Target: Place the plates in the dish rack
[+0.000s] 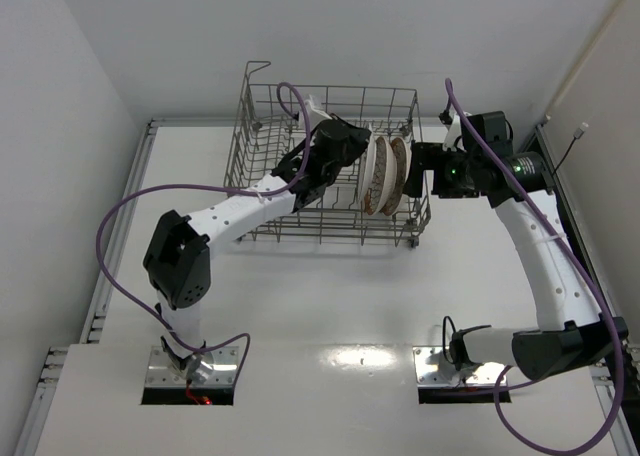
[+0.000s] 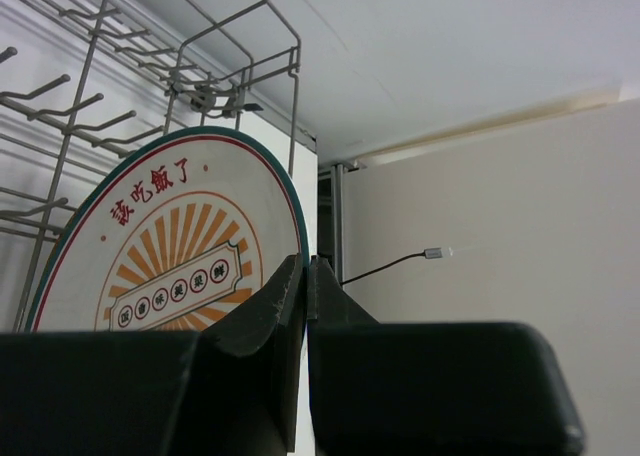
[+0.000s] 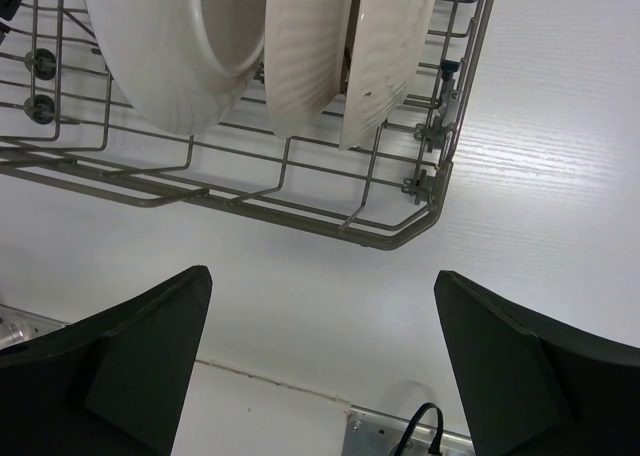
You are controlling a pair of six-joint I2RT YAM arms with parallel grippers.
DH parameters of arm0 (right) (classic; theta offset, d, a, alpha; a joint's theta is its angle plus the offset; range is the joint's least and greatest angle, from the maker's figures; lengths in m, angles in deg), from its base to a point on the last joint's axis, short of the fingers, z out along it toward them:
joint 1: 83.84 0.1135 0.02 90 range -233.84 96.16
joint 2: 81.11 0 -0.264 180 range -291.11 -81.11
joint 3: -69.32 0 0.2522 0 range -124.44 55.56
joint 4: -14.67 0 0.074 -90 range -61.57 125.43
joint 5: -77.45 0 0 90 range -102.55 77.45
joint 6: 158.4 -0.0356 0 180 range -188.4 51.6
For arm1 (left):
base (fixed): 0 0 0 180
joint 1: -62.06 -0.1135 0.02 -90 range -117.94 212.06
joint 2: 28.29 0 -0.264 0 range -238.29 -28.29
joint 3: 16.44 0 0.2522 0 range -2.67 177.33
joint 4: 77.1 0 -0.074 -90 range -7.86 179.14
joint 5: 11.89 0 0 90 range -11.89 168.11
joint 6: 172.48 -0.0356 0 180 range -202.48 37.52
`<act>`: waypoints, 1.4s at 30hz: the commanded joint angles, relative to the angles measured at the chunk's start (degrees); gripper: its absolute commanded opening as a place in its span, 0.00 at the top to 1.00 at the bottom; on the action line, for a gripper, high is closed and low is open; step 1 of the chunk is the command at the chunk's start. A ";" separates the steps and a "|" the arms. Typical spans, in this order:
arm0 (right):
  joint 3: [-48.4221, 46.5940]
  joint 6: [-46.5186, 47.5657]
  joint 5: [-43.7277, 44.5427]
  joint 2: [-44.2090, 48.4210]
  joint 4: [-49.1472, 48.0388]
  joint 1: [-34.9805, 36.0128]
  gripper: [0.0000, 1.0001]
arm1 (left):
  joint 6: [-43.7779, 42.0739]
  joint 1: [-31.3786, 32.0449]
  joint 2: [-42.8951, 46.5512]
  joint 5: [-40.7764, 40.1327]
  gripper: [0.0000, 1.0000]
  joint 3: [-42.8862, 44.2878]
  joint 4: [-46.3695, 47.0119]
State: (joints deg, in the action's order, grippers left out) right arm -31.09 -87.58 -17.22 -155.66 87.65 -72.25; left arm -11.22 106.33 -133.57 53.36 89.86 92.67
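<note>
The dish rack (image 1: pixel 262 126) stands at the back of the table. Two plates stand upright on edge at its right end, both with brown-patterned faces and cream backs. The white plate with the orange sunburst (image 2: pixel 170 236) leans in the rack just left of them, its back showing as (image 3: pixel 170 56). My left gripper (image 2: pixel 306 262) is shut inside the rack, its tips at this plate's right rim; I cannot tell whether they touch it. My right gripper (image 3: pixel 322 274) stands open and holds nothing, just outside the rack's right end (image 3: pixel 430 191).
The rack's tall wire sides (image 2: pixel 295 96) and tines surround the left wrist. White walls close in the table at the back and both sides. A cable with a plug (image 2: pixel 435 252) hangs by the right wall.
</note>
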 commanded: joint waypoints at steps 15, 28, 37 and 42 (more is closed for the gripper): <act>1.39 1.25 0.80 1.86 -0.60 -0.35 0.09 | 3.97 0.64 -2.22 -1.26 1.00 -1.39 5.52; 1.40 1.25 0.80 1.86 -0.60 -0.35 0.09 | 2.04 -0.41 -3.27 4.00 0.97 -3.06 7.28; 1.40 1.25 0.27 1.86 -0.60 -0.35 0.09 | 1.51 -1.46 -3.80 6.47 0.73 -3.59 7.90; 0.88 1.25 0.27 1.86 -0.60 -0.35 0.09 | 0.98 -2.00 -3.80 8.84 0.49 -3.59 9.04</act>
State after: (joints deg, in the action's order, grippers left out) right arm -29.72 -86.73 -17.04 -155.02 87.67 -72.42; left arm -10.15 105.26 -137.72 60.46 86.69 97.78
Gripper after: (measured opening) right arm 0.914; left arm 0.481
